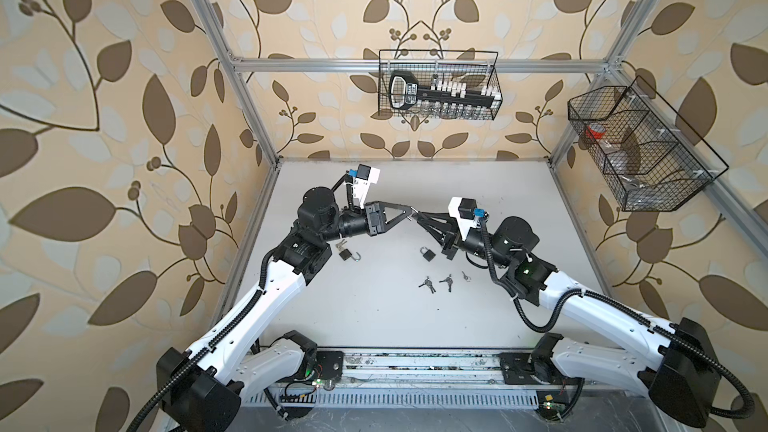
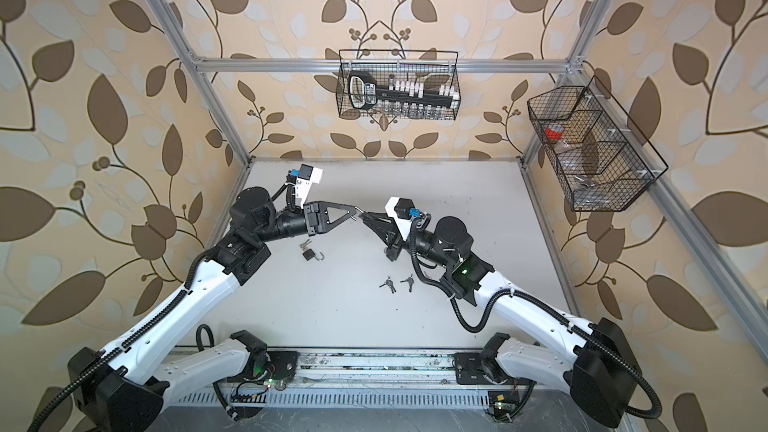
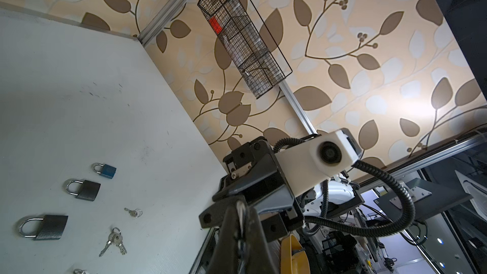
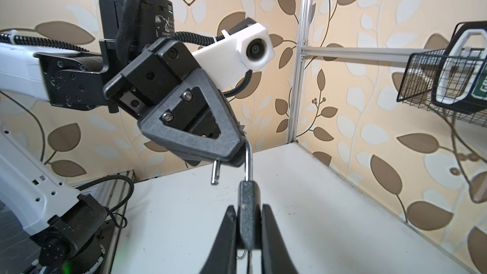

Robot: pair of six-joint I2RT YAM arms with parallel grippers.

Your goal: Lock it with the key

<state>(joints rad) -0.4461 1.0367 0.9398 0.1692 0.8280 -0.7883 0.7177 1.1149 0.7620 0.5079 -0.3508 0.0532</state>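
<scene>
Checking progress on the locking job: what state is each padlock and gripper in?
held padlock, shackle open
left gripper, shut on its shackle
right gripper, shut on its body
padlock by the left arm, shackle open
smaller grey padlock, shackle shut
larger grey padlock, shackle shut
blue padlock, shackle shut

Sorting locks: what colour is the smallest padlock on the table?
The smallest padlock is blue; left wrist view shows it best.

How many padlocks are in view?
5: held padlock mid-air; open padlock by left arm; closed padlock by right arm; grey padlock, blue padlock only in left wrist view. Others may hide.
</scene>
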